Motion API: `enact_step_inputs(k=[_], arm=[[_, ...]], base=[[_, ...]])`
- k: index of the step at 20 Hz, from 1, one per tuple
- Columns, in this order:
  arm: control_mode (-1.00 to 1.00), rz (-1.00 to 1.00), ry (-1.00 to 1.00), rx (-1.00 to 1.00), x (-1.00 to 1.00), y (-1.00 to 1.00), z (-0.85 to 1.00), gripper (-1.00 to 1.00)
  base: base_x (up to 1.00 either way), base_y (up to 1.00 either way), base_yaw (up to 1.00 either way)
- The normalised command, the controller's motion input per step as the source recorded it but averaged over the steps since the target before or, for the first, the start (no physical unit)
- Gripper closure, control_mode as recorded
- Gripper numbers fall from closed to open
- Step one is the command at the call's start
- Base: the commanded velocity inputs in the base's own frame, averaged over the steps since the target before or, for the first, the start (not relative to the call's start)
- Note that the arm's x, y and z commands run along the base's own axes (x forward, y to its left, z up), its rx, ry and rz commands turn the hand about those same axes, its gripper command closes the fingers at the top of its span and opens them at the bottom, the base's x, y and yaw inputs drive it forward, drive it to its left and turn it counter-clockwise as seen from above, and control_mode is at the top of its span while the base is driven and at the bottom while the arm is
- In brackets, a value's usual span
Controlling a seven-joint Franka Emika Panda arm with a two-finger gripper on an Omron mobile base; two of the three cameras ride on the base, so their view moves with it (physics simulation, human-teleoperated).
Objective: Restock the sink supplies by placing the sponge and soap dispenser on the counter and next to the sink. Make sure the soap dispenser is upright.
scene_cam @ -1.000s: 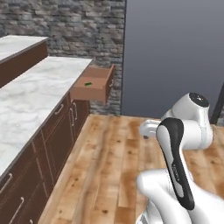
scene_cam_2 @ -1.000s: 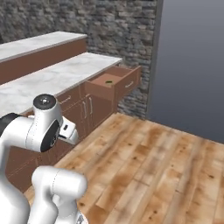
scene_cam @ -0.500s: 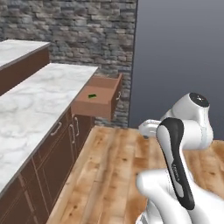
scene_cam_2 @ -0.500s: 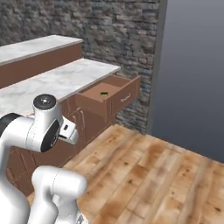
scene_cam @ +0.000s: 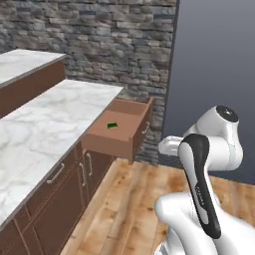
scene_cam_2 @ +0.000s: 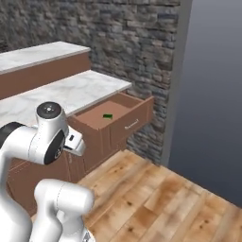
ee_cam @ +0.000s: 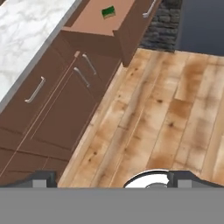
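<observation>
The sponge point(scene_cam: 112, 125) lies in the open drawer point(scene_cam: 119, 130) at the counter's point(scene_cam: 45, 129) far end. My claw point(ee_cam: 111, 177) is spread wide, empty, well short; I should close in and descend squarely over it.

the sponge point(scene_cam: 112, 125) in the open drawer point(scene_cam: 124, 130) shows its lighter edge in the hand view. the counter point(scene_cam: 45, 124) runs off the left edge, and the drawer's front wall hides part of its floor.

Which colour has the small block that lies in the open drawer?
The sponge is green. The hand view shows it best.
</observation>
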Motion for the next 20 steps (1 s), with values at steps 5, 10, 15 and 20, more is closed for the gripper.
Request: enact_step_inputs(k=[5, 10, 15, 20], arm=[[1.0, 0.0, 0.0, 0.0, 0.0, 0.0, 0.0, -1.0], [1.0, 0.0, 0.0, 0.0, 0.0, 0.0, 0.0, -1.0], [1.0, 0.0, 0.0, 0.0, 0.0, 0.0, 0.0, -1.0], [1.0, 0.0, 0.0, 0.0, 0.0, 0.0, 0.0, -1.0]], base=[[0.92, -0.61, 0.45], [0.53, -0.75, 0.47], [0.36, -0.78, 0.45], [0.1, -0.76, 0.45]])
